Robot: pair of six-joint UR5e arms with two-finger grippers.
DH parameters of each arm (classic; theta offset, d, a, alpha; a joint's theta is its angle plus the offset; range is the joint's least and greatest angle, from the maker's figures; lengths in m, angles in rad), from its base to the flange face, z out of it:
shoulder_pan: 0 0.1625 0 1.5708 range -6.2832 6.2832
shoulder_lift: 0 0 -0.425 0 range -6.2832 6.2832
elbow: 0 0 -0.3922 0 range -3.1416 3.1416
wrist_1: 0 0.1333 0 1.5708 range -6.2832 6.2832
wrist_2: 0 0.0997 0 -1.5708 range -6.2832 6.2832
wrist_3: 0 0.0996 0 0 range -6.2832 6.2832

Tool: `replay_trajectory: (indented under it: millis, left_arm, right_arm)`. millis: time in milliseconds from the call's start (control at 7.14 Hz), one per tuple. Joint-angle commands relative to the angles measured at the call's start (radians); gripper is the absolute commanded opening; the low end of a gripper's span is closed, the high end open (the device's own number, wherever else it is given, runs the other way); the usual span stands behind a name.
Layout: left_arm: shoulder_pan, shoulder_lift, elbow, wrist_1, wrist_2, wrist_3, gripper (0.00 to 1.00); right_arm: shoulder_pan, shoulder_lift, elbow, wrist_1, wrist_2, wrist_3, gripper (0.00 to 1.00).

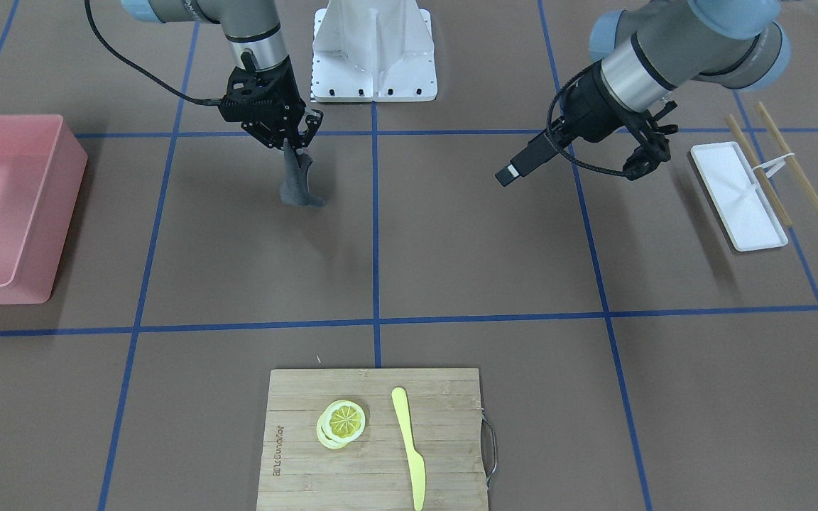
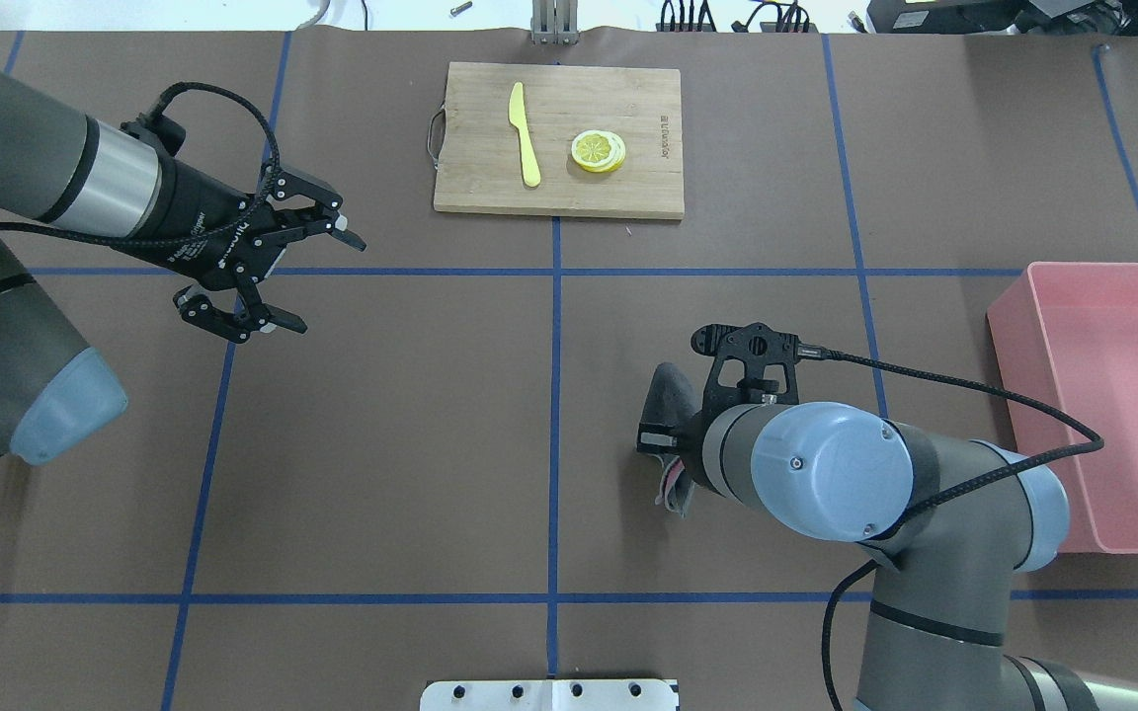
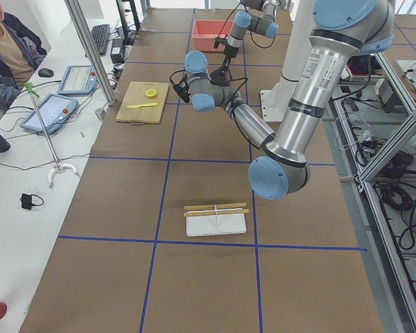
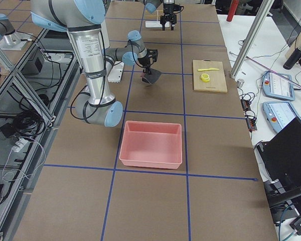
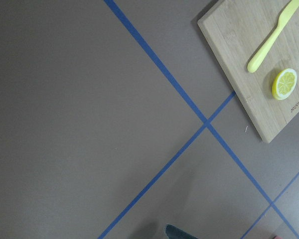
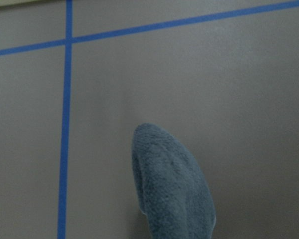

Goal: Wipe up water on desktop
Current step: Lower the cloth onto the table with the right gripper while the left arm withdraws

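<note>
The desktop (image 1: 451, 234) is a wide matte brown surface with blue tape lines; I see no clear water on it. My right gripper (image 1: 296, 147) is shut on a grey cloth (image 1: 299, 183) that hangs down, its lower end above the desktop. The cloth also shows in the overhead view (image 2: 673, 395), partly under my right wrist, and in the right wrist view (image 6: 172, 189). My left gripper (image 2: 327, 283) is open and empty, held above the desktop far from the cloth; it also shows in the front-facing view (image 1: 654, 150).
A bamboo cutting board (image 1: 451, 426) with a lemon slice (image 1: 341, 422) and a yellow knife (image 1: 409, 447) lies at the operators' edge. A pink bin (image 1: 4, 206) stands on my right. A white tray (image 1: 735, 195) and chopsticks (image 1: 792, 160) lie on my left.
</note>
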Motion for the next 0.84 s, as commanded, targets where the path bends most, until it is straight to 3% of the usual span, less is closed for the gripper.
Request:
replay_trajectory:
  millis: [0,700]
  left_arm:
    - [-0.041,0.078,-0.010,-0.001,-0.002,0.190,0.97]
    - [-0.256,0.367,-0.009,-0.001,0.009,0.995,0.97]
  right_arm:
    - [0.077,-0.090,0.020,-0.006,0.162,-0.027,0.00]
    - [0.146,-0.340,0.086,0.007,0.191,-0.294,0.00]
